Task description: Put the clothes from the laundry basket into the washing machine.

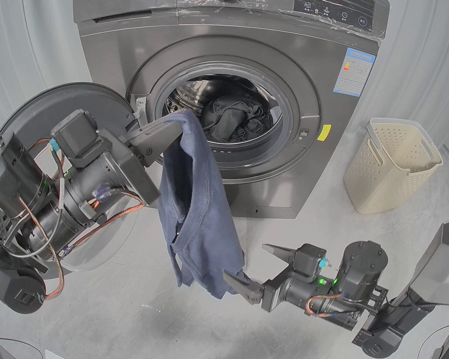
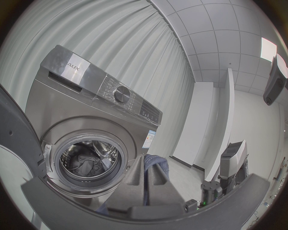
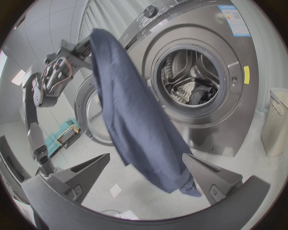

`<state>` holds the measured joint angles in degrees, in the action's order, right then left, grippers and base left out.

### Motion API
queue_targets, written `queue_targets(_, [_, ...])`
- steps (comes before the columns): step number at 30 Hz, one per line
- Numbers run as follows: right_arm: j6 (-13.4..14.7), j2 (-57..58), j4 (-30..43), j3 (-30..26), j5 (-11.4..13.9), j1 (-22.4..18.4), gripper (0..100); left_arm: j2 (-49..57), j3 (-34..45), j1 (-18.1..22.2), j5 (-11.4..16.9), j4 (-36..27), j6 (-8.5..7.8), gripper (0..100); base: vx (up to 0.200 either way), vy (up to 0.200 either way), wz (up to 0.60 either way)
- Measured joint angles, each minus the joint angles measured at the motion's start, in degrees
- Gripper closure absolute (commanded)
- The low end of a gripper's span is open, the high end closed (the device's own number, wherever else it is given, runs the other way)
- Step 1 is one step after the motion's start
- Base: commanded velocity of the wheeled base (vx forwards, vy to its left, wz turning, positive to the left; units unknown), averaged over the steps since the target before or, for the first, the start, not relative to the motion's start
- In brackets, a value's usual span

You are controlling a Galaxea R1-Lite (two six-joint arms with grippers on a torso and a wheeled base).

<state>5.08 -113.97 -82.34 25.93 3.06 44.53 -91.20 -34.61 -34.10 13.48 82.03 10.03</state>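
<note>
Left gripper [image 1: 177, 125] clenches a blue garment [image 1: 202, 206] before the washing machine [image 1: 116, 45] — right gripper [image 1: 245, 260] spread wide — grey floor [image 1: 126, 307], pale curtain [image 1: 433, 64].

head: high, facing down | wrists: low, near | shared: washing machine [image 1: 292, 55]

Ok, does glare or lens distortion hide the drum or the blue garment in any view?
Head view: film atop the washing machine glints, drum readable. Left wrist view: heavy fisheye, dark corners, ceiling light blown out. Right wrist view: same fisheye; blue garment evenly lit, covering part of the machine's front.
</note>
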Motion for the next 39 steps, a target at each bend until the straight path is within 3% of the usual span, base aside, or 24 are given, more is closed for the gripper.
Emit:
queue_targets(7, [-1.7,-2.3,-0.2,4.7,4.3,-2.7,0,0.0,0.4,-0.3,0.2,0.7,0.06,100,0.0,0.0,0.0])
queue_targets(16, [-2.4,-7.9,0.1,12.9,5.6,-1.0,0,0.0,0.5,-0.5,0.2,1.0,0.11,100,0.0,0.0,0.0])
queue_targets(23, [-2.4,-13.0,0.5,20.8,5.3,0.5,0,0.7,0.3,-0.9,0.4,1.0,0.17,100,0.0,0.0,0.0])
queue_targets(30, [-2.0,-18.4,0.5,29.1,3.3,0.3,0,1.8,0.1,-1.5,0.8,1.0,0.23,100,0.0,0.0,0.0])
queue_targets(39, [-0.7,-22.9,0.7,35.4,1.4,-0.4,0,2.8,-0.2,-2.1,1.0,1.0,0.78,100,0.0,0.0,0.0])
